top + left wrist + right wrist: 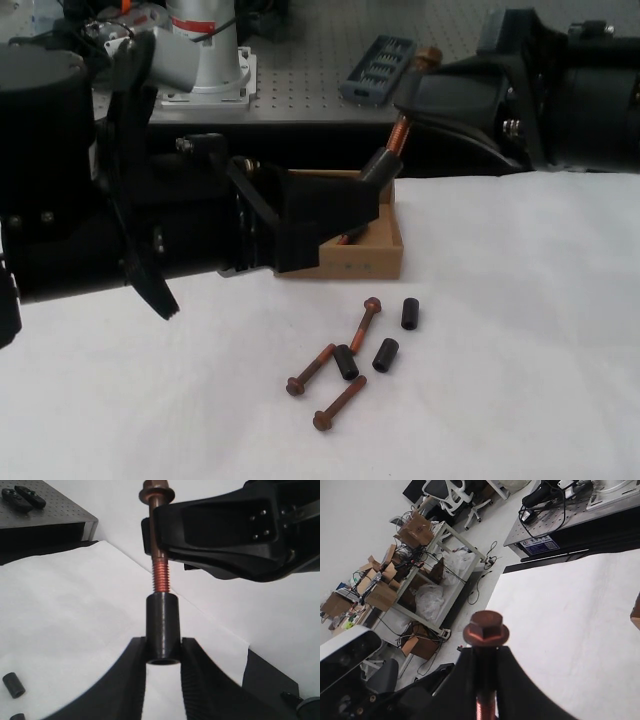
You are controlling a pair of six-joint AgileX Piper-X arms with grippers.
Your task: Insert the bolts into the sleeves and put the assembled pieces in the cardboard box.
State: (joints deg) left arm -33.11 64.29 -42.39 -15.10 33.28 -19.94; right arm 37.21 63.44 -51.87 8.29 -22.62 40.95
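The left pincer (378,168) hides much of the cardboard box (360,266) and its inside.

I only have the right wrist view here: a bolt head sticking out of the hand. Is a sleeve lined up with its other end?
Observer: Yes. The left hand grips a black sleeve, and the held bolt meets one end of it with its threaded tip, in line.
Operator: What is left to assemble?
Observer: Three loose bolts and three loose sleeves lie on the white cloth.
Operator: And the box?
Observer: The cardboard box sits just beyond them.
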